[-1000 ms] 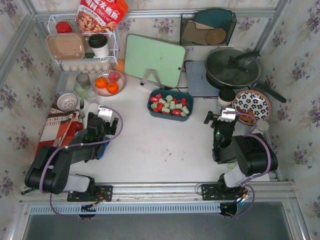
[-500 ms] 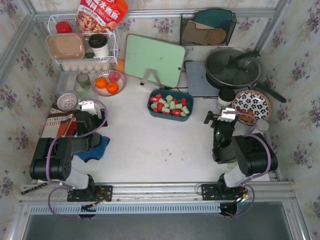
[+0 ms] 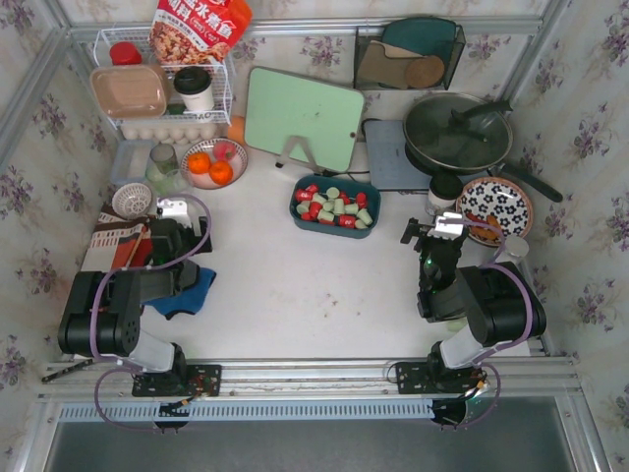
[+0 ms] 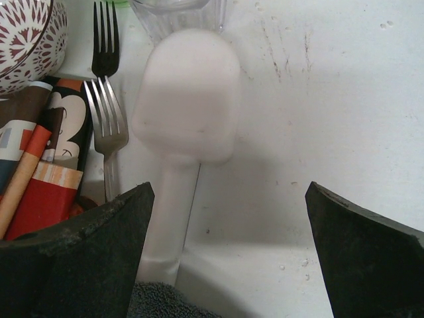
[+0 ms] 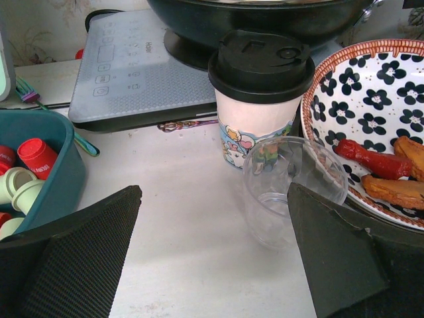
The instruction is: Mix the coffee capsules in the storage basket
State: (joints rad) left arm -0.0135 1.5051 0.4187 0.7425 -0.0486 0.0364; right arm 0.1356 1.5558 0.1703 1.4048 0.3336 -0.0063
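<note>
- While the teal storage basket (image 3: 335, 207) sits just above the centre of the overhead frame, the red and pale green coffee capsules (image 3: 334, 206) in it already lie interleaved; that fits capsules yet to be stirred as well as ones stirred already, so no mixing stroke can be prescribed from this alone.
- Well apart from the basket, the left gripper (image 4: 228, 245) hangs at the left edge of the overhead frame with its jaws spread wide and nothing between them, over a white spatula (image 4: 187, 109) lying beside two forks (image 4: 106, 122) and a dark blue towel (image 3: 187, 292).
- At the right of the overhead frame, the right gripper (image 5: 215, 248) also stands with jaws apart and empty; its wrist view shows a clear plastic cup (image 5: 285, 189) just ahead, a lidded paper cup (image 5: 260, 99) behind it, and the basket's corner (image 5: 46, 156) at left.
- If the spatula is to be the stirrer, I judge that a grasp on its handle, not the blade, would serve best.
- Any reach by the right arm should clear the plastic cup, which looks easy to topple.
</note>
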